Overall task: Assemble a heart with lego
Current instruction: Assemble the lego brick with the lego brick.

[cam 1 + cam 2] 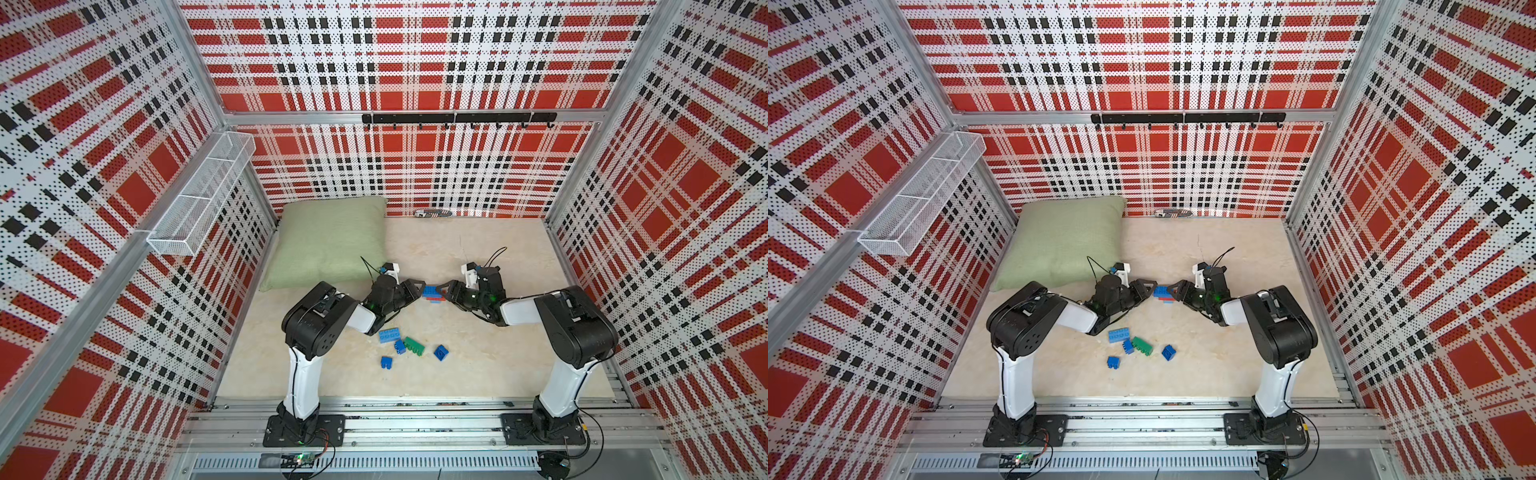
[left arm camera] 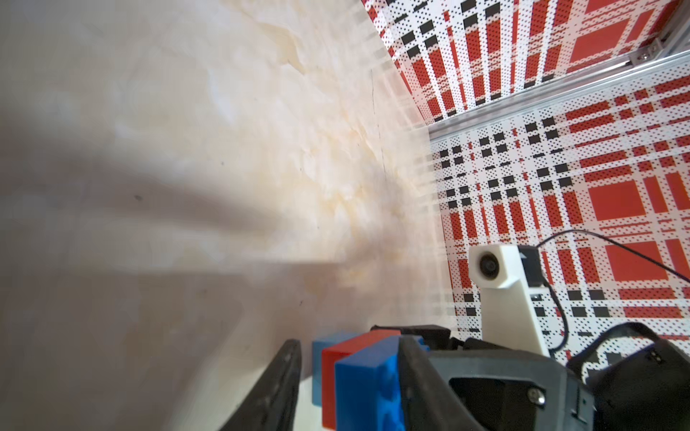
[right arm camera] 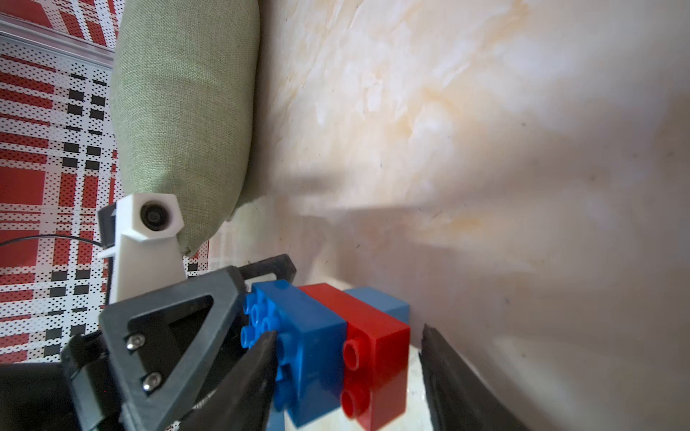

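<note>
Left tool (image 1: 419,291) and right tool (image 1: 444,293) part-open around heart (image 1: 431,292), long axis tool to tool, studs (image 3: 257,317) upward

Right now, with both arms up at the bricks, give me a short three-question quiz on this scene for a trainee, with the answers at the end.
1. How many loose bricks lie apart from the joined cluster?
2. True or false: the green brick is already joined to the cluster between the left pincer and the right pincer.
3. Which colour is the cluster's middle brick? A green, B red, C yellow.
Key: 1, five. 2, false, it lies loose. 3, B.
</note>
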Tool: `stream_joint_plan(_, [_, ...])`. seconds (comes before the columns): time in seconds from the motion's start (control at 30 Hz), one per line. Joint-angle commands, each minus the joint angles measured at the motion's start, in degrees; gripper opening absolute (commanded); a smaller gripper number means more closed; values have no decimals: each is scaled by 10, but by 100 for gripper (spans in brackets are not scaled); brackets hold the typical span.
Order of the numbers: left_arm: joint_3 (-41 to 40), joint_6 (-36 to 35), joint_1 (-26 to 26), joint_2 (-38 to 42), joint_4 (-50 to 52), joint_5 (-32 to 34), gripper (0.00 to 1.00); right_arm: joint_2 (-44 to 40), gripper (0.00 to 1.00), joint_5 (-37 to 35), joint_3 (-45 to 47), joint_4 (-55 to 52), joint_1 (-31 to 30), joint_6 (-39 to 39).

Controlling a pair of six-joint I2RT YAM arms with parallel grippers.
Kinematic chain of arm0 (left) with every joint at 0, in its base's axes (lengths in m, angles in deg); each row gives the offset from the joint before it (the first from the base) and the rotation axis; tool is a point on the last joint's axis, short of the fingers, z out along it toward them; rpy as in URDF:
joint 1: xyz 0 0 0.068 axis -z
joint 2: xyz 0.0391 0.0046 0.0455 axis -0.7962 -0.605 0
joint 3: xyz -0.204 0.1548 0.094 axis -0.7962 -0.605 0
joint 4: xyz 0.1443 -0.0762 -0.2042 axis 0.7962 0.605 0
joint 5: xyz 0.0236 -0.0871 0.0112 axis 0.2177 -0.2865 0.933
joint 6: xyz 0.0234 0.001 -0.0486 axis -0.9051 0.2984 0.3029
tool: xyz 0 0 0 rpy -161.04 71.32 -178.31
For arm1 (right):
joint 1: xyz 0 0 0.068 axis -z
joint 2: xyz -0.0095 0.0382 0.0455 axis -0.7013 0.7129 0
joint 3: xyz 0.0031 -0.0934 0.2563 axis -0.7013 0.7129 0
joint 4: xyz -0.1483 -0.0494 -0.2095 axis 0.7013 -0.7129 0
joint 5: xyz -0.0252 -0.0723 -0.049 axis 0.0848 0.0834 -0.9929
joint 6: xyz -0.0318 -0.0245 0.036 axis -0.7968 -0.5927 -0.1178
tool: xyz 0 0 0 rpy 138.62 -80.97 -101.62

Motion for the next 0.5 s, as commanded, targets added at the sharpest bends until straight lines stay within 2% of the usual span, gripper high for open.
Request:
stream_joint_plan(0.0, [21, -45, -7, 40, 51, 21, 49, -23, 66, -16, 2, -60, 5, -8])
stream_joint_plan(0.13, [7, -63, 0, 82, 69, 32, 50, -76, 71, -10, 14, -56, 4, -11])
stream_joint_plan(0.2, [-4, -68, 2, 100, 74, 32, 50, -110, 75, -16, 15, -88, 5, -28])
stream_joint_plan(0.33, [-38, -88, 12, 152, 93, 35, 50, -190, 78, -38, 34, -204, 0, -95])
stream_joint_plan(0.47, [-79, -129, 26, 224, 151, 48, 50, -288, 77, -124, 75, -357, -45, -171])
